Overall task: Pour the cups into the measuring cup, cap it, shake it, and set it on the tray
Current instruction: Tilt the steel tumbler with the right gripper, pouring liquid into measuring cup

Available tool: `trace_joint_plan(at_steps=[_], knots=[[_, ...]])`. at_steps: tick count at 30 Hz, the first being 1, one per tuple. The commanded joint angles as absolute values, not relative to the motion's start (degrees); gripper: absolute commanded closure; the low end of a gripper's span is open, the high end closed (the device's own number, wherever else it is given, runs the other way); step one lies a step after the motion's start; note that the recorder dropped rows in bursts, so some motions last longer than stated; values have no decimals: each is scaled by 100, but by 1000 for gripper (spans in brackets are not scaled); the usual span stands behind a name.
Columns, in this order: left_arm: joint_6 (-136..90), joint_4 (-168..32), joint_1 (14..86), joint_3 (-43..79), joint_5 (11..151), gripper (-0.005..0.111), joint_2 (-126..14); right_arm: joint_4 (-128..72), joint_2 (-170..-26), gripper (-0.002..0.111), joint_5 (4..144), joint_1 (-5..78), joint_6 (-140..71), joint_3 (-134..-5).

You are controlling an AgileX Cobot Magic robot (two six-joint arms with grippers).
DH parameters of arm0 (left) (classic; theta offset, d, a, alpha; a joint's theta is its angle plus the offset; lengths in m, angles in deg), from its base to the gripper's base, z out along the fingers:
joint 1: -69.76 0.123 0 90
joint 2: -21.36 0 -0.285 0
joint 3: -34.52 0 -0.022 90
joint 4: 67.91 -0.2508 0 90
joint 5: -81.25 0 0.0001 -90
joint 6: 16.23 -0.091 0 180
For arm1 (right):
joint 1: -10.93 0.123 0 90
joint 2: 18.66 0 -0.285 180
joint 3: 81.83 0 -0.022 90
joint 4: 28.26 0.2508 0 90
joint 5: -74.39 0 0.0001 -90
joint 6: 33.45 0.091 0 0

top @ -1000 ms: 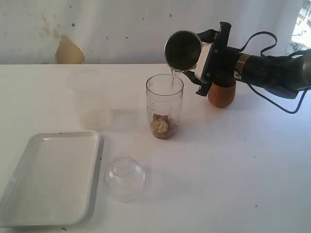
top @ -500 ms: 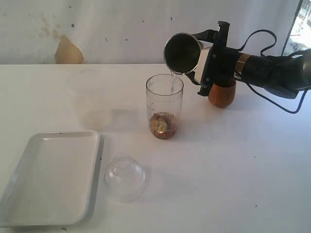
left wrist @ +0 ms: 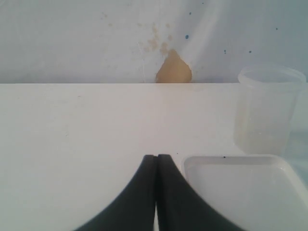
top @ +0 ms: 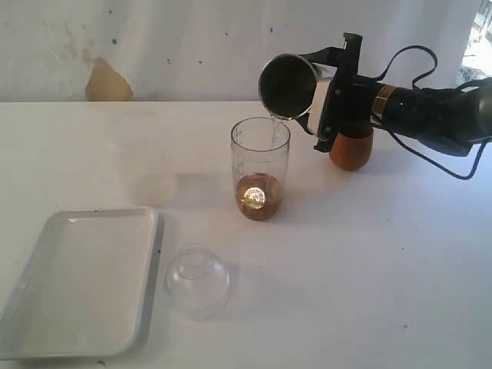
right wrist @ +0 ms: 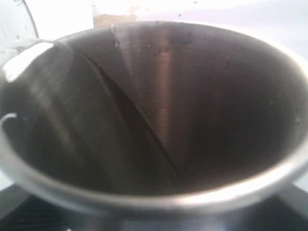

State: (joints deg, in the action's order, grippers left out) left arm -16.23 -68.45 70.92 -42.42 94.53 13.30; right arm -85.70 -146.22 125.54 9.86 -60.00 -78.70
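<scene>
Tipping over the measuring cup [top: 260, 165], the steel tumbler [top: 290, 83] sat clamped between the widely spread jaws of the right gripper [top: 321, 91], a thin stream [top: 274, 127] falling just below it onto brown contents [top: 257, 201]. The wooden cup [top: 352, 150] stood under the gripper's wrist; the tray [top: 84, 284] and dome lid [top: 197, 279] lay well apart from it.

The left gripper [left wrist: 157, 192] was closed on nothing, fingertips touching, the tray's corner [left wrist: 240, 192] just beside them and a translucent plastic cup [left wrist: 267, 110] farther ahead.

The tumbler's interior [right wrist: 159, 110] filled the right wrist view, liquid running toward its rim.
</scene>
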Motion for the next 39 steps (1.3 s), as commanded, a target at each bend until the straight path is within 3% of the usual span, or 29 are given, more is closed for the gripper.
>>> trace_joint_plan(at_steps=[1, 39], knots=[[-1623, -6853, 7069, -4270, 9463, 107, 1358, -8397, -14537, 108, 12823, 990, -6131, -7936], [-1623, -6853, 7069, -4270, 9463, 107, 1358, -8397, -14537, 108, 12823, 990, -6314, -7936]])
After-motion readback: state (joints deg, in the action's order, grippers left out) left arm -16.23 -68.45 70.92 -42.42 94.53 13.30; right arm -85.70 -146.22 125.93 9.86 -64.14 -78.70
